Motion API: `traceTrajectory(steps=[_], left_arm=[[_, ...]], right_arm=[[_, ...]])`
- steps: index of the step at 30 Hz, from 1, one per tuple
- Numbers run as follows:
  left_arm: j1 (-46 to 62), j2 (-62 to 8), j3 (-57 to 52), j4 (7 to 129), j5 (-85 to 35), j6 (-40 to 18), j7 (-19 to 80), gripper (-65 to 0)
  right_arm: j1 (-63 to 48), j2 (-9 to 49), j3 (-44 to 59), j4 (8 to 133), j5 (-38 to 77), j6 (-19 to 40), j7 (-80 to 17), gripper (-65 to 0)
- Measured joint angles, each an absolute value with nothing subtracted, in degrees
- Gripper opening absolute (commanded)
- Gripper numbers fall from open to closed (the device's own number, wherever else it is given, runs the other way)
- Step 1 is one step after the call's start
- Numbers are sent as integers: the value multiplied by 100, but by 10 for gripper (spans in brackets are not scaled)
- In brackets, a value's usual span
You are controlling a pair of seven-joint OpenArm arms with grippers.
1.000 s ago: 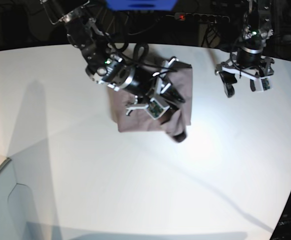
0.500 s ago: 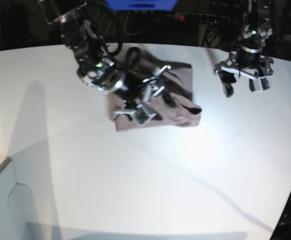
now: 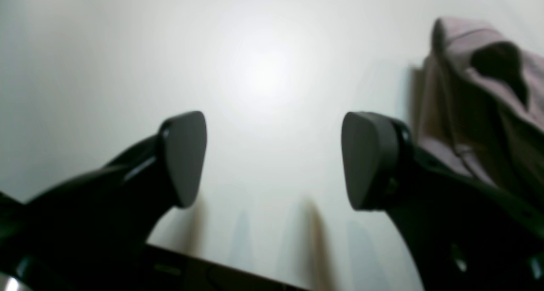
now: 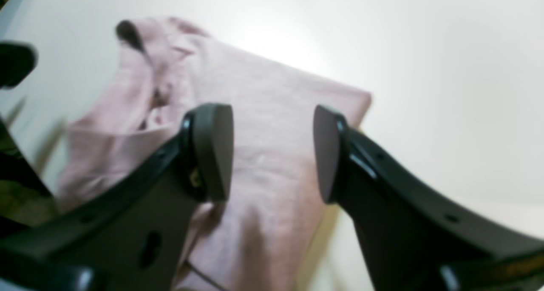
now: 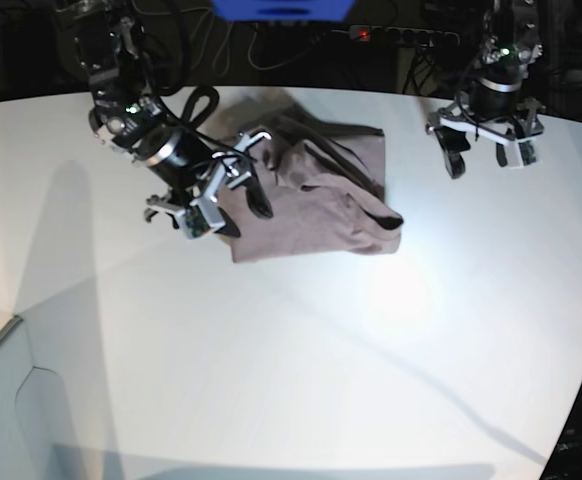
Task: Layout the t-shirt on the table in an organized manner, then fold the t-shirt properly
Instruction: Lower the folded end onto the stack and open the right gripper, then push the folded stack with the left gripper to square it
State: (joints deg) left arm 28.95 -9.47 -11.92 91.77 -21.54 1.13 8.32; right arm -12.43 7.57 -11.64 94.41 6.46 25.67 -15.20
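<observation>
Bright overhead light puts glare on the white table (image 5: 391,300); long soft shadows fall toward 7 and 5 o'clock. Both wrist views are blurred, the jaws out of focus; the base view bends at its edges.

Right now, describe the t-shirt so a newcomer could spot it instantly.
On the white table, look toward the far edge, between the two arms. The t-shirt lies there, roughly folded, a rumpled flap at one corner. It is the only mauve-grey cloth there.
</observation>
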Motion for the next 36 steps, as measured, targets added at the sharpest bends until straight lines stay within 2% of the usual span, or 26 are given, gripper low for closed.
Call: traceTrajectory(steps=[4,11,16,23,27,33,36], left_arm=[[2888,-941,-1192,9177,-2156,110,829,-169],[3063,-882,-1481,9417,-2154,113,847,-168],[3094,-867,-1586,9618,-2156,110,829,-168],[3030,-578,-1531,9579,-2156,108,875,-167],[2851,-600,-1039,9568,-2152,150,832,-159],[2401,-572,-438,9207,-2156,102,1262,-13],[2228,-569,-316,9052,-2438,115,1435,0]], right_arm=[[-1402,753,-1284,9406,644,2565,-1485,-348],[-1494,766,-2338,9236,642,2565,-1503,-348],[-1492,987,-2978,9251,663,2569,-1503,-348],[-1544,1011,-2088,9601,650,2567,-1483,-344],[-1649,982,-1339,9767,646,2567,-1507,-344],[-1785,965,-760,9795,666,2567,-1492,-344],[-1846,976,-685,9784,652,2567,-1507,-344]])
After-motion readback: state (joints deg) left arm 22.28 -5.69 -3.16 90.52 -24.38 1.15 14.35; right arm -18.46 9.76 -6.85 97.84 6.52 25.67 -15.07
